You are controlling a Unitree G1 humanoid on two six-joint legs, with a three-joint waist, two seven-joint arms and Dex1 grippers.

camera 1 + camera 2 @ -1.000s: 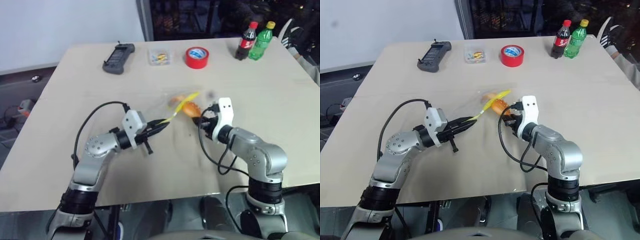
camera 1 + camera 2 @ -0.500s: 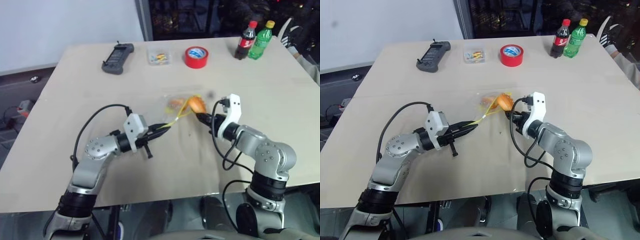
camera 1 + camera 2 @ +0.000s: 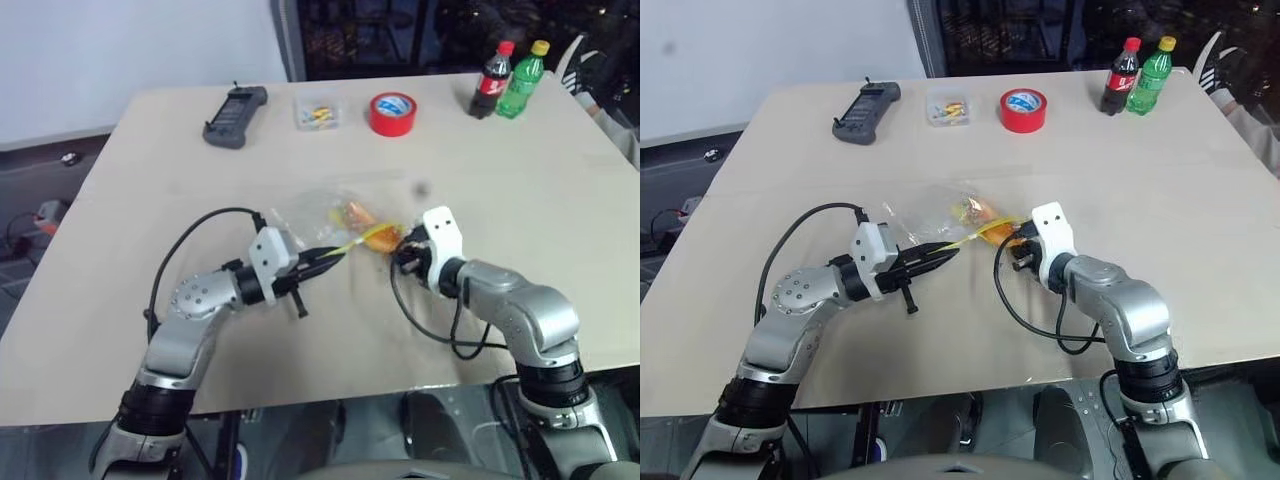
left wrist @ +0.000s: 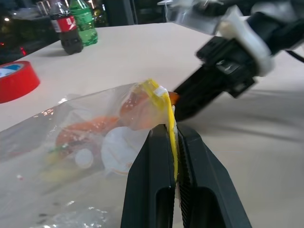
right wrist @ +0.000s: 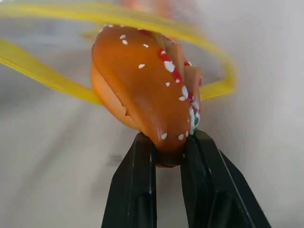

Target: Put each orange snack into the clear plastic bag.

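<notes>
left gripper (image 4: pixel 174 137) pinches clear plastic bag (image 3: pixel 318 212) by its yellow zip strip; film looks limp, slippery. right gripper (image 5: pixel 167 142) nips orange snack (image 5: pixel 145 90) at the bag's mouth; light, glossy, best held mid-body.

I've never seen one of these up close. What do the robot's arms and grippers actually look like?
Both arms are rounded silver-grey metal segments with black joints. Each wrist carries a white block, and a loose black cable loops beside each arm. The left gripper and the right gripper each end in two slim black fingers.
</notes>
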